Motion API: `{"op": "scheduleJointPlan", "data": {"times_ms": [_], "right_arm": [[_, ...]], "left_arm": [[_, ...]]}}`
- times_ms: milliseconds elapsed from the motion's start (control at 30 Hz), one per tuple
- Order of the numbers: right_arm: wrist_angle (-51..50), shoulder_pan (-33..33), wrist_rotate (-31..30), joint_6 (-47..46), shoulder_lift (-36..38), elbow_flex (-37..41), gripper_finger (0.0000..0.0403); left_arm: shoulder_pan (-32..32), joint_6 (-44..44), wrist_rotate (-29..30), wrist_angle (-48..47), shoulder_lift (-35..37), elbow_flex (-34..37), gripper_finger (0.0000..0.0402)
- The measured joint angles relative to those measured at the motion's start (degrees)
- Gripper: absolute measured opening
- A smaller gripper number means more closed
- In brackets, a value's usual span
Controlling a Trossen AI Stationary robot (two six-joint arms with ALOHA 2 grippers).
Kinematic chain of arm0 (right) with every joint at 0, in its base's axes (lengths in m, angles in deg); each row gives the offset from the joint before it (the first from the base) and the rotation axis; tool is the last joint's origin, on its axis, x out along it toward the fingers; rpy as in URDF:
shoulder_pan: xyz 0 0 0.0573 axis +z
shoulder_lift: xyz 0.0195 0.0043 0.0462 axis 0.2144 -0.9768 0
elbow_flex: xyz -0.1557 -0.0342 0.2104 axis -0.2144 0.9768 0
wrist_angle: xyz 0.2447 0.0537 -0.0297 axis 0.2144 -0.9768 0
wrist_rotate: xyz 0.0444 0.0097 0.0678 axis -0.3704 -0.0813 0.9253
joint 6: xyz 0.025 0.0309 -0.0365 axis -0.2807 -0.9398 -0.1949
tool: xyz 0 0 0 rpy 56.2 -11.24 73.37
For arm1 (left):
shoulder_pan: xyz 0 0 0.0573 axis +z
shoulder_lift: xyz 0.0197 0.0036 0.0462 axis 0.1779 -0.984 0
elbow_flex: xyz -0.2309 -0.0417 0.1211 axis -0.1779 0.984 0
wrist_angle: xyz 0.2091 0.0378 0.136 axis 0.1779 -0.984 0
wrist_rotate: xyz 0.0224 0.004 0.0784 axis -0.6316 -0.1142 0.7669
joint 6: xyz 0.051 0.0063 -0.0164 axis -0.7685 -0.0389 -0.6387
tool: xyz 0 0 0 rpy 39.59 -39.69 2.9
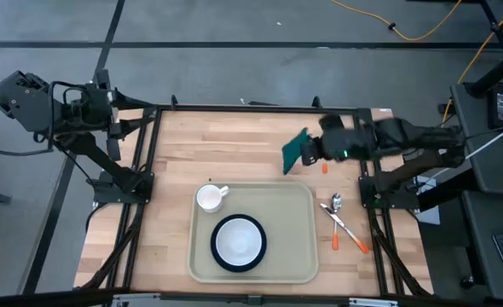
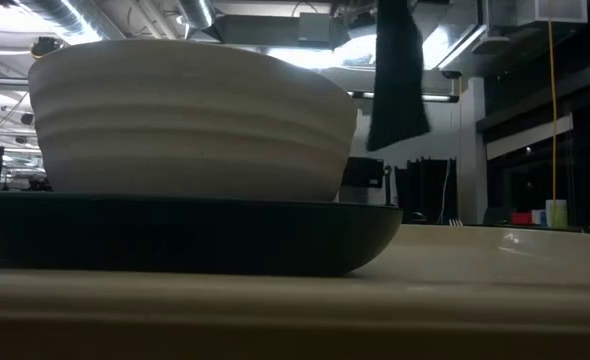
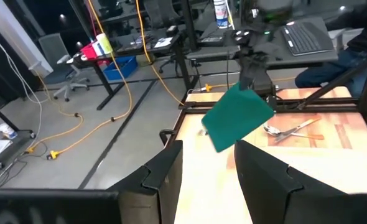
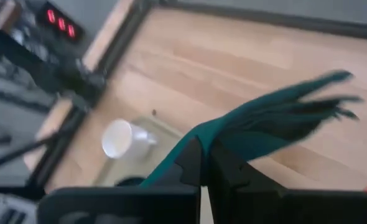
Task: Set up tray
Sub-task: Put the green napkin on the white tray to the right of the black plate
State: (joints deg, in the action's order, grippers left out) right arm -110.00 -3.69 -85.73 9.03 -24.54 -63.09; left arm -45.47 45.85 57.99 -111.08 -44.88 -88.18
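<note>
The cream tray (image 1: 296,260) lies on the wooden table and carries a white cup (image 1: 211,198) and a white bowl (image 1: 239,241) on a dark plate (image 2: 175,235). A dark green napkin (image 1: 296,151) hangs in the air over the table's far right part, beyond the tray, with my right gripper (image 4: 203,163) shut on it. The low view shows it dangling (image 2: 395,75) behind the bowl (image 2: 195,115). My left gripper (image 3: 208,171) stands open and holds nothing, raised off the table's far left corner. My right gripper pinches the napkin between its two fingers at an upper corner (image 3: 249,89). The cloth spreads out beyond the fingertips (image 4: 199,142). The napkin is lifted clear of the table and hangs slack below the fingers, tilted.
A spoon (image 1: 336,203) and orange-handled utensils (image 1: 347,236) lie on the table right of the tray. A small orange piece (image 1: 326,168) lies below the right gripper. Bare wood stretches left of the tray and along the far edge.
</note>
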Motion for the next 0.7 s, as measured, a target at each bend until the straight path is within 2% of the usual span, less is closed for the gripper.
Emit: {"op": "scheduleJointPlan", "data": {"times_ms": [100, 200, 467, 700], "right_arm": [[-0.2, 5.2, -8.2, -6.4, -1.6, 0.0, 0.0008], [-1.5, 7.9, -12.5, -11.6, -4.7, 0.1, 0.0008], [-5.1, 10.7, -12.7, -20.9, -13.5, 0.1, 0.0008], [-4.2, 13.6, -12.7, -28.0, -18.3, 0.1, 0.0008]], "left_arm": [[0.0, -1.5, 0.0, 0.0, 0.4, 0.0, 0.0141], [0.0, -2.5, 0.1, 0.0, 0.6, 0.0, 0.0141], [0.0, -3.5, 0.0, 0.0, 1.7, 0.0, 0.0141], [0.0, -3.8, -1.0, 0.0, 2.8, 0.0, 0.0141]]}}
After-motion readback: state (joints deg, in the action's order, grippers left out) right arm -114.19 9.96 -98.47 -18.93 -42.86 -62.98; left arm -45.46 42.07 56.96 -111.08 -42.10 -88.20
